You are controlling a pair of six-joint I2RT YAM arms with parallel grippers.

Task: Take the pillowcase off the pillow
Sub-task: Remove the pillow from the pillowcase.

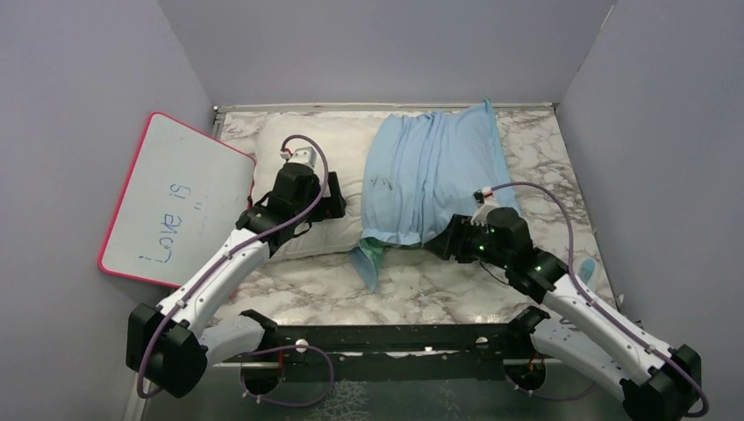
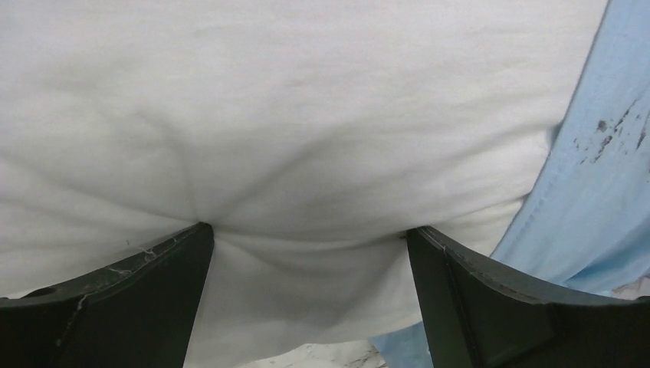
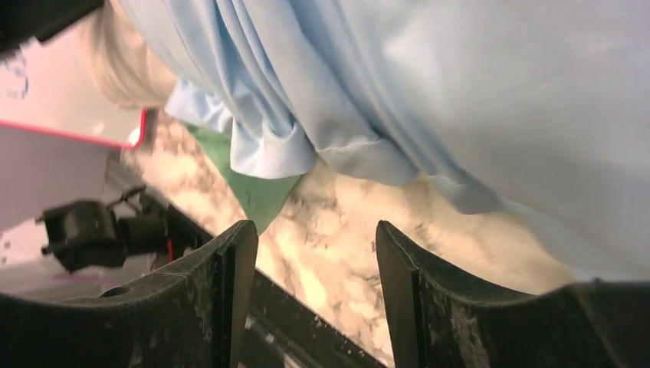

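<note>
Checking the left gripper (image 2: 308,228) first: how are the jaws standing? (A)

Standing spread wide, pinching nothing. Both fingertips (image 2: 165,284) are pressing into the bare cream-white pillow (image 2: 291,115), and the cloth is puckering between them. (B)

And the right gripper (image 3: 314,230)? (A)

The jaws are standing partly apart and gripping nothing. The marbled table (image 3: 329,253) is showing through the gap. It is hovering at the near edge of the pillowcase (image 3: 429,84); whether it is touching the cloth I cannot tell. (B)

What is sitting inside the case? (A)

The pillow's right part. Its left part is lying bare. The light blue cloth is bunching in long folds over that right half, with its teal-green face peeking out at the near corner and drooping onto the table. (B)

Where is the pillow lying? (A)

Along the table's far edge, with the pink-framed whiteboard (image 1: 175,202) sitting just beside its left end. (B)
</note>
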